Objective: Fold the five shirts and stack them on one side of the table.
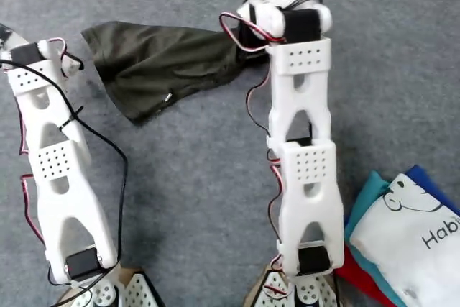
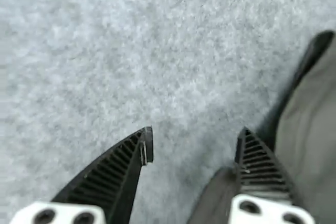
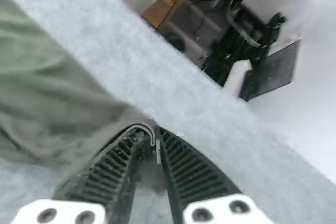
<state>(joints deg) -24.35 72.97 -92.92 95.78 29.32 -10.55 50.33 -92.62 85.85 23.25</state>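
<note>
A dark olive shirt lies crumpled at the back of the grey table. My right gripper is shut on a fold of the olive shirt at its right end, under the wrist of the right arm. My left gripper stands open just above bare table, with nothing between its fingers. The edge of the olive shirt lies right beside one fingertip. The left arm stands at the table's left, its wrist just left of the shirt's left end.
A stack of folded shirts, white on top with teal, blue and red beneath, sits at the front right corner. Beyond the table's far edge stand furniture and dark equipment.
</note>
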